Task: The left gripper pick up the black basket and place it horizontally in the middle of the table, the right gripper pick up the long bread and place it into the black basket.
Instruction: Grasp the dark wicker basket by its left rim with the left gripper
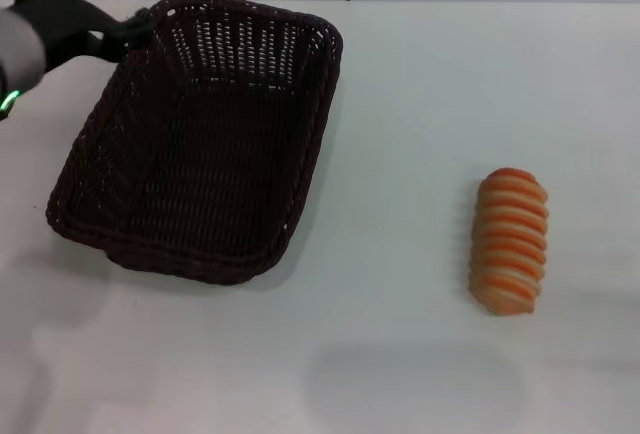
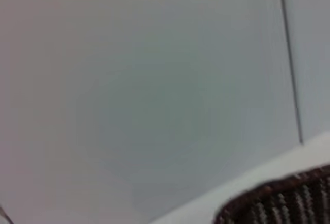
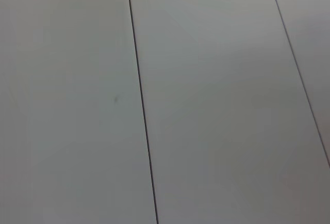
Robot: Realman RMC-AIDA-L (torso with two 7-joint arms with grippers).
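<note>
Already the left end effector [image 1: 140, 24] is open near the far-left rim corner of the black basket [image 1: 200, 144], which looks light, stiff and grippy there; the right end effector is out of view

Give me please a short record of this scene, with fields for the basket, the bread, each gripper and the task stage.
basket: the black basket is on the left part of the table, lying at a slant, nothing in it
bread: the long bread lies on the table's right side, well apart from the basket
left gripper: the left gripper is at the basket's far left corner, at the rim; open, not gripping it
right gripper: not in view
task stage: basket not yet horizontal in the middle; bread not yet in it
</note>
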